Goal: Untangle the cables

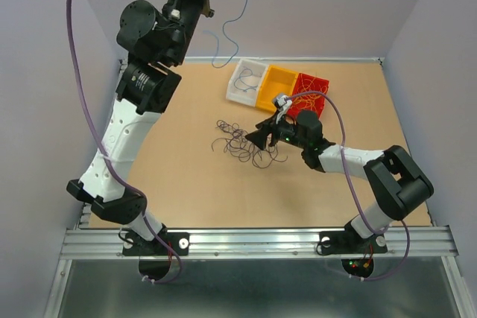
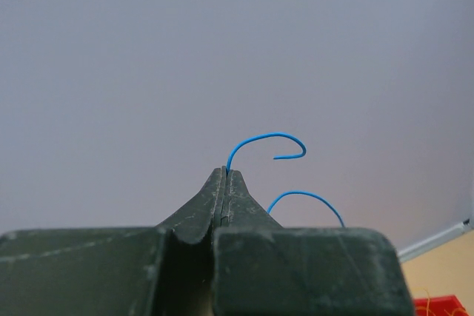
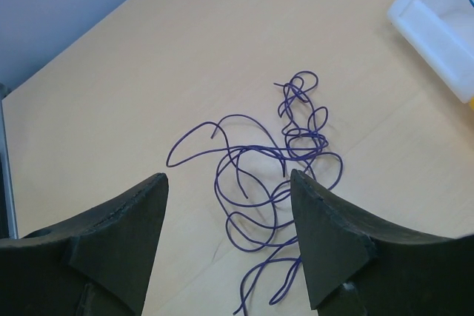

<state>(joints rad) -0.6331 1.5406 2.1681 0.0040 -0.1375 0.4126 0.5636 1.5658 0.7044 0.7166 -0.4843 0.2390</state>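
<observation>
A loose tangle of thin dark purple cables (image 1: 240, 144) lies on the tabletop near its middle. My right gripper (image 1: 262, 138) hovers low at the tangle's right edge. In the right wrist view its jaws stand open (image 3: 228, 177) with purple strands (image 3: 270, 183) on the table between and beyond them, none gripped. My left gripper (image 1: 195, 4) is raised high at the back, shut on one thin blue cable (image 1: 232, 16) that dangles in curls toward the white bin. The left wrist view shows that blue cable (image 2: 263, 140) pinched at the closed tips (image 2: 225, 172).
Three bins stand side by side at the back right: white (image 1: 232, 88), yellow (image 1: 267, 99) and red (image 1: 322, 81), the white and red ones holding thin wires, the yellow one empty. The white bin's corner (image 3: 426, 24) shows in the right wrist view. Walls enclose the table on three sides.
</observation>
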